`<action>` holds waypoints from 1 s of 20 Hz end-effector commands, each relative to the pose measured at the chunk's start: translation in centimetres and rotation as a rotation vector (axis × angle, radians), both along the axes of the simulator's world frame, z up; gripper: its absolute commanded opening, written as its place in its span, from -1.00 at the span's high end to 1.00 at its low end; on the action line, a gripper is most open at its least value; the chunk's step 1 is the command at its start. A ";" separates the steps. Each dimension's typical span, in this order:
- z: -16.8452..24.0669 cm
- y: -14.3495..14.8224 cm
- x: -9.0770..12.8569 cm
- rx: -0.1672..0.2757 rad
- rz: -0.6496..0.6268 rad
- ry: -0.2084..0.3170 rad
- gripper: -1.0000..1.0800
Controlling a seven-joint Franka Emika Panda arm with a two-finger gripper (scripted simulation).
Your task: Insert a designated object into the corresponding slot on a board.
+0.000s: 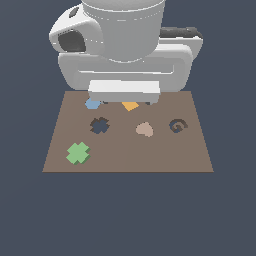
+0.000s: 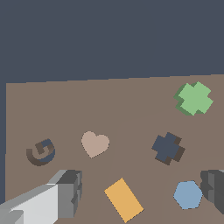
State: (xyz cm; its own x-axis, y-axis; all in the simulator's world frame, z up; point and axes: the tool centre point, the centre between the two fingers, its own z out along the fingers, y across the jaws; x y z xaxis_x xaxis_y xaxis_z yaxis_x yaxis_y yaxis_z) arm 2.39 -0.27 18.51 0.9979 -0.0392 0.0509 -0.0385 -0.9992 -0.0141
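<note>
While the arm hangs over the far edge of the board (image 1: 150, 155), we see the cross (image 1: 78, 153) lying flat and untouched near the board's corner at the exterior view's left, well apart from the end effector (image 2: 142, 192). The slot (image 1: 100, 125) lies just beyond the cross, open and unfilled. In the wrist view the two fingers (image 2: 70, 192) stand wide apart with nothing between them but the orange rectangle (image 2: 124, 200) and the blue hexagon (image 2: 188, 195) on the board below. We judge the task to be at its first step, the approach: nothing has been grasped yet. The next move calls for carrying the end effector over the cross, lowering it, and closing on the piece squarely, so that its arms can later be matched to those of the slot. We find no brand or label; the only letter-like mark is a G-shaped cutout (image 1: 177, 125) beside a tan heart (image 1: 145, 129).
</note>
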 end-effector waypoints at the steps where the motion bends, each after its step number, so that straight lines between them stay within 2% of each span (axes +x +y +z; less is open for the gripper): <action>1: 0.0 0.0 0.0 0.000 0.000 0.000 -0.92; 11: -1.7 -1.5 1.4 -0.001 -0.079 0.007 -0.92; 20: -6.3 -5.8 4.6 -0.001 -0.287 0.024 -0.92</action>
